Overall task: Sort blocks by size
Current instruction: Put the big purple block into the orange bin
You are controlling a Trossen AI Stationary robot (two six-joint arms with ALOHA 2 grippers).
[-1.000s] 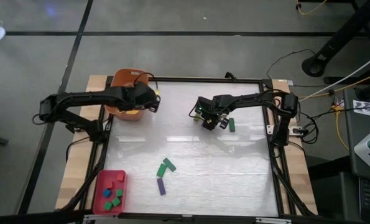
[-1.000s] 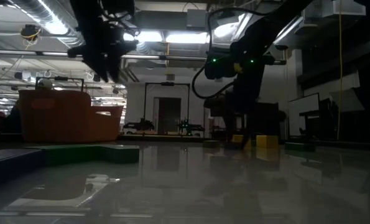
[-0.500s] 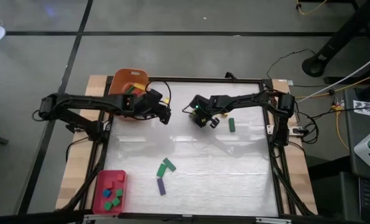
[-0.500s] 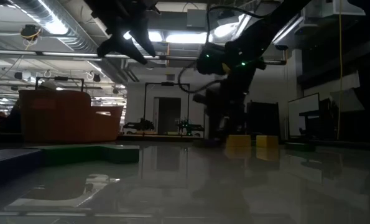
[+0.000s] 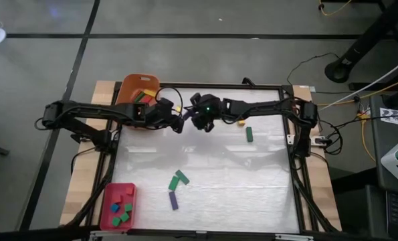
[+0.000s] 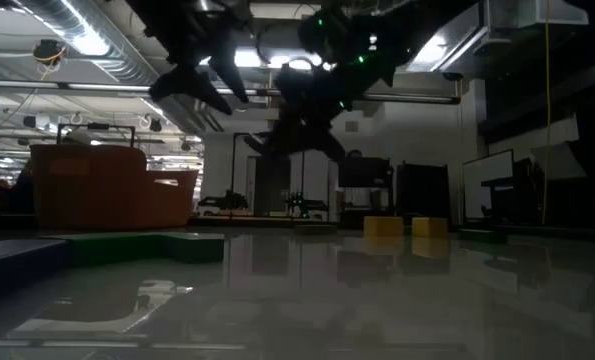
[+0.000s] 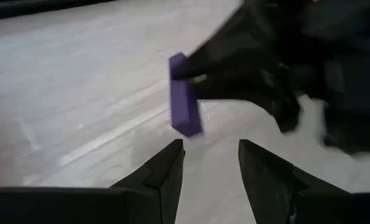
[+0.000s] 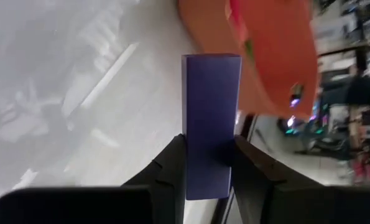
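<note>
My right gripper (image 5: 192,120) hangs over the table's far middle, shut on a purple bar block (image 8: 211,99). Just to its left my left gripper (image 5: 179,123) stands open with nothing between its fingers. In the left wrist view my left gripper (image 7: 211,155) points at the purple bar (image 7: 185,99), which is a little beyond it. On the table lie two yellow blocks (image 5: 241,122), a green bar (image 5: 249,134), two green blocks (image 5: 178,179) and another purple bar (image 5: 173,199). My right gripper pinches the purple bar's two long sides (image 8: 209,177) between its two fingers, near one end. The rest of the bar sticks out past the fingertips (image 8: 172,149). The fingers come slanting down from the table's right. The bar is lifted clear of the table.
An orange tub (image 5: 128,87) with several blocks in it stands at the far left edge, close behind my left arm. A flat red tray (image 5: 109,194) holding small cubes lies at the near left corner. The two grippers are very close together.
My right gripper has risen and gone toward the table's left, up to my left gripper, tipping from pointing down to slanting. My left gripper has come away from above the orange tub toward the right, over the table, and has turned toward the right gripper.
</note>
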